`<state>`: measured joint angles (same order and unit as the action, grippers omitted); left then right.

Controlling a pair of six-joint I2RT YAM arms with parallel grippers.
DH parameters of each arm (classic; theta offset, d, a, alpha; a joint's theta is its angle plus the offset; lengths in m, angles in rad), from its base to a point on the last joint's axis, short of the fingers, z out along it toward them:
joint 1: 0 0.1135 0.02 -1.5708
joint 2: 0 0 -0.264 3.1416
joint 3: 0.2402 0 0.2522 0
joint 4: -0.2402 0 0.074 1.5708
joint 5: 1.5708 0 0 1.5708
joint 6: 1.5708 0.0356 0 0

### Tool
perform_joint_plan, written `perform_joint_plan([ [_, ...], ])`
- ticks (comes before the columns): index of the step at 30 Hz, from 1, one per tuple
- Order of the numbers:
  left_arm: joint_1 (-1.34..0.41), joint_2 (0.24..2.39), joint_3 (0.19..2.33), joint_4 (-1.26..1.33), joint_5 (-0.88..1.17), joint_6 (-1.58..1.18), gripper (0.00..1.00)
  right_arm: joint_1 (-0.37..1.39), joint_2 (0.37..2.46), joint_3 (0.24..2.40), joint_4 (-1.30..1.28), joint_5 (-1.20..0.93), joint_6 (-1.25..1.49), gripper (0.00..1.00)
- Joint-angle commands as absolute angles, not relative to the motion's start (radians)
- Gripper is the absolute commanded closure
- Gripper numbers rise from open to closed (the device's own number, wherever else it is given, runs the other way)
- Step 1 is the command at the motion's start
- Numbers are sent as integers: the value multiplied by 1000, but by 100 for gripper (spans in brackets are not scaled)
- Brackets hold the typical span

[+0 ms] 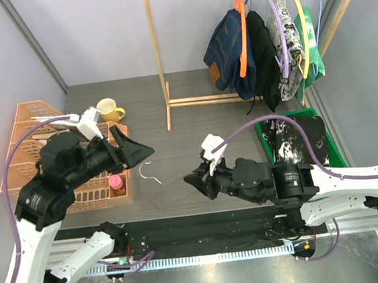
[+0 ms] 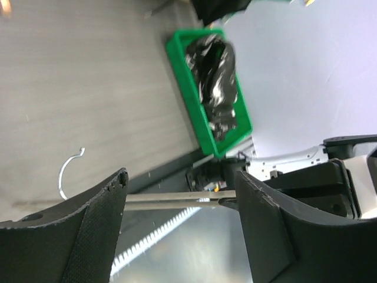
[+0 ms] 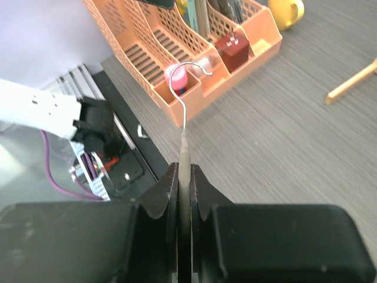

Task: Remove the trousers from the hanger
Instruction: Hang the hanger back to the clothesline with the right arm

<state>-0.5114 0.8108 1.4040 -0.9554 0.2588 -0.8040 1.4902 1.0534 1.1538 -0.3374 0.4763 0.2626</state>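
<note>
Pinching a bare hanger (image 3: 184,127) by one end in the right pincer (image 3: 184,171), over the worktop's (image 1: 193,114) near middle, hook pointing left. Holding the left pincer (image 2: 179,183) spread wide, near that hook. Lying in the bin (image 2: 177,59) at the right edge: marbled trousers (image 2: 215,76). Hanging on the rack (image 1: 155,50) at the far right corner: four trousers (image 1: 261,53).

The black-and-white marbled garment (image 2: 215,76) in the green plastic bin (image 2: 185,82) is smeared by blur in the left wrist view. Below its thin white wire hook, the hanger's grey-brown body runs to the black jaws of the right gripper (image 3: 184,171). From above, the left arm (image 1: 63,165) covers much of the orange slotted basket (image 1: 27,118), and the top edge cuts off the wooden rack (image 1: 156,50)
</note>
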Motion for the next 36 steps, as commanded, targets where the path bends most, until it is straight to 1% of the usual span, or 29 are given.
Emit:
perform_joint_plan([
  [1, -515, 876, 1422, -1089, 316, -865, 29, 1491, 1005, 1103, -365, 501, 252, 99],
  [5, -515, 922, 1385, -1183, 278, -936, 29, 1491, 974, 1101, -367, 525, 192, 99],
  [10, -515, 956, 1325, -1200, 328, -1038, 29, 1491, 954, 1124, -382, 531, 153, 99],
  [14, -517, 980, 1293, -1207, 336, -1109, 29, 1491, 942, 1143, -385, 492, 133, 99],
  [15, -515, 985, 1281, -1204, 339, -1124, 31, 1491, 946, 1147, -388, 492, 126, 99],
  [26, -517, 1078, 1296, -1200, 268, -1195, 36, 1491, 957, 1196, -400, 442, 107, 99],
  [27, -517, 1089, 1299, -1197, 267, -1193, 44, 1491, 960, 1201, -402, 434, 103, 99],
  [29, -515, 1100, 1302, -1183, 279, -1195, 56, 1491, 975, 1207, -408, 430, 80, 99],
  [30, -515, 1106, 1304, -1178, 293, -1195, 69, 1491, 982, 1210, -414, 434, 71, 99],
  [31, -515, 1120, 1305, -1177, 316, -1193, 75, 1491, 988, 1213, -425, 446, 57, 99],
  [33, -517, 1135, 1328, -1210, 311, -1190, 86, 1493, 1003, 1212, -431, 452, 12, 99],
  [35, -515, 1147, 1345, -1250, 285, -1184, 89, 1508, 1009, 1203, -434, 460, -32, 99],
  [36, -515, 1153, 1353, -1270, 276, -1181, 93, 1519, 1015, 1200, -436, 484, -82, 99],
])
